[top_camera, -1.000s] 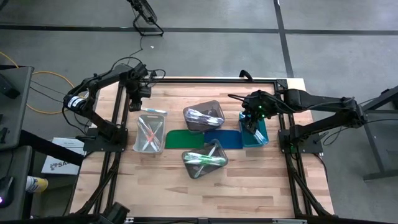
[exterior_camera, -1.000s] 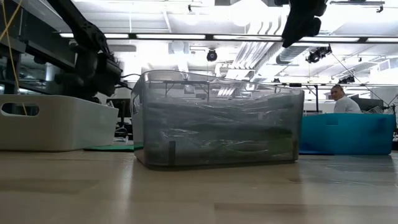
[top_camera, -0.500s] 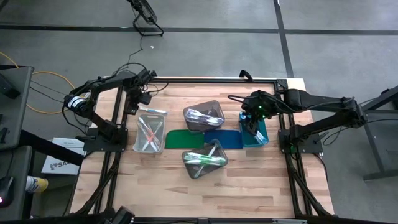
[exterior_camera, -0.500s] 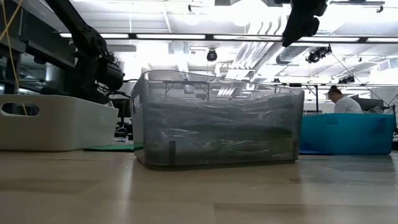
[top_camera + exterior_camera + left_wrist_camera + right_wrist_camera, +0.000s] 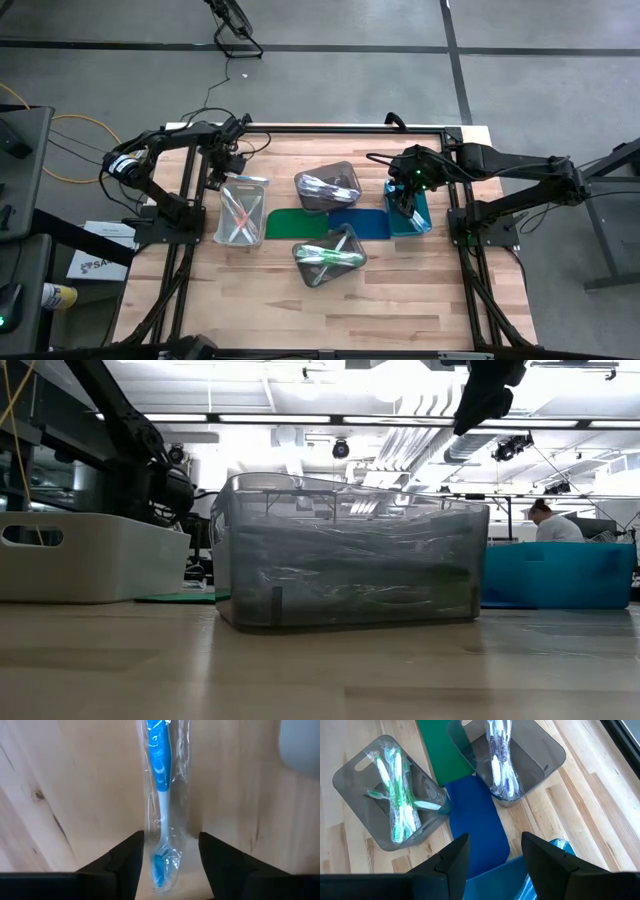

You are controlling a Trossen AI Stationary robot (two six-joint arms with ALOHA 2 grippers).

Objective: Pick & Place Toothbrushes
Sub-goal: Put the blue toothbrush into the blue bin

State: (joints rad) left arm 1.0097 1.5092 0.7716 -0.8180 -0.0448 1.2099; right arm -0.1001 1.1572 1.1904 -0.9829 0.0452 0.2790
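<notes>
Now the left gripper (image 5: 167,865) has its fingers spread, and a blue toothbrush (image 5: 161,795) in a clear wrapper lies on the wooden surface (image 5: 80,775) between them, untouched, its head nearest the fingertips. Over the teal bin (image 5: 409,212), the right gripper (image 5: 495,855) also has its fingers spread and empty, with green toothbrushes (image 5: 397,795) in a grey bin (image 5: 350,785) and a blue mat (image 5: 477,815) beyond their tips

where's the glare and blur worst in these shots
Low view: ceiling lights blow out the background, and the grey bin reads hazy. Left wrist view: glare streaks the wrapped blue toothbrush. Right wrist view: sheen on the wrappers of the green toothbrushes.
</notes>
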